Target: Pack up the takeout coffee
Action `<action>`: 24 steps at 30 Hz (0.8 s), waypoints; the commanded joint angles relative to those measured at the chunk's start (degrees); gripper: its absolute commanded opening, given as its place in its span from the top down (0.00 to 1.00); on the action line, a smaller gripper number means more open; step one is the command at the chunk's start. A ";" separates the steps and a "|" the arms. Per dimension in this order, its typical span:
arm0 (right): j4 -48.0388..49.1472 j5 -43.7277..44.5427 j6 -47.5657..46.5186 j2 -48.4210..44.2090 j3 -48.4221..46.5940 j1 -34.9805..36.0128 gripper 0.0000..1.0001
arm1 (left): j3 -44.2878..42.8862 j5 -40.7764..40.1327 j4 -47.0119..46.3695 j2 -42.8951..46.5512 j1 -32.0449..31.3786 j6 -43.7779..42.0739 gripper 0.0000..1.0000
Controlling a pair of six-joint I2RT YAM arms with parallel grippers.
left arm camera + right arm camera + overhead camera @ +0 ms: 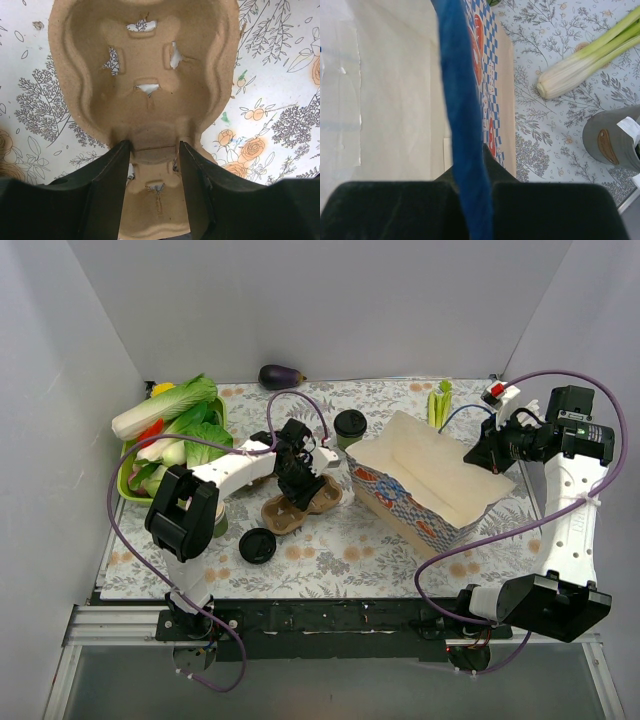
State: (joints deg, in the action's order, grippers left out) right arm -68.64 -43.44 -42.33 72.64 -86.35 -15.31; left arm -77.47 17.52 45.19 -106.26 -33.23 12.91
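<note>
Takeout coffee (350, 425) is standing upright with its black lid on, beyond your left gripper (297, 488) and off to its right, just beside the left end of the paper bag (430, 490). Nothing is touching it. Only the overhead view is showing you the whole cup; the right wrist camera is catching only a sliver of it at the top edge.

Your left gripper is pointing down at the pulp cup carrier (325, 502). The overhead view is hiding the contact under the wrist. The left wrist view is giving you more: the two fingers (112, 190) are straddling the narrow waist of the carrier (90, 75) between its two wells, at a middling width, right against its sides. You cannot tell from that view whether they are actually clamping it.

Nearer to you than that gripper and to its left, a loose black lid (257, 545) is lying flat on the flowered cloth.

Your right gripper (488, 455) is pinching the bag's blue handle. From the right wrist, the handle is running as a blurred blue strip straight between the closed fingers (395, 210), with the bag's checked outside (485, 75) and a celery stalk (585, 65) lying to the right of it.
</note>
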 commanded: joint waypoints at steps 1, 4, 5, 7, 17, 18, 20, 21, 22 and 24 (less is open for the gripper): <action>1.84 -0.59 1.19 -0.31 0.21 0.11 0.99 | 1.36 -0.82 -1.15 0.96 -0.52 0.63 0.57; 2.19 -0.59 1.37 -0.31 0.65 0.11 0.99 | 1.10 -0.99 -1.51 0.97 -0.60 0.98 0.57; 2.20 -0.59 1.54 -0.39 0.65 0.11 0.99 | 1.01 -1.26 -1.42 0.88 -0.60 1.24 0.57; 2.37 -0.59 1.63 -0.48 0.83 0.11 0.99 | 0.92 -1.26 -1.33 0.61 -0.60 1.24 0.59; 2.63 -0.07 2.07 -0.92 0.57 0.11 0.99 | 0.66 1.37 2.35 3.77 -0.52 3.00 0.88; 2.55 0.11 2.07 -0.92 0.39 0.11 0.99 | 0.57 2.16 3.32 4.30 -0.34 3.26 0.92; 2.55 0.63 1.90 -0.84 -0.14 0.11 0.99 | 0.65 4.09 5.61 6.93 0.18 4.23 0.94; 2.55 0.72 1.90 -0.83 -0.23 0.11 0.99 | 0.74 4.71 6.22 7.99 0.45 4.58 0.97; 2.55 0.81 1.90 -0.75 -0.31 0.11 0.99 | 0.74 5.15 7.10 9.30 0.71 5.45 0.98; 2.37 0.46 1.81 -0.75 -0.40 0.11 0.99 | 0.04 5.77 7.54 12.82 1.59 6.77 1.00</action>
State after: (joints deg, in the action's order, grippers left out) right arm -67.09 -42.52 -40.71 72.64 -85.38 -15.31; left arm -76.79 19.51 49.54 -102.89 -32.95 16.93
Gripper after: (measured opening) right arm 0.042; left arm 0.330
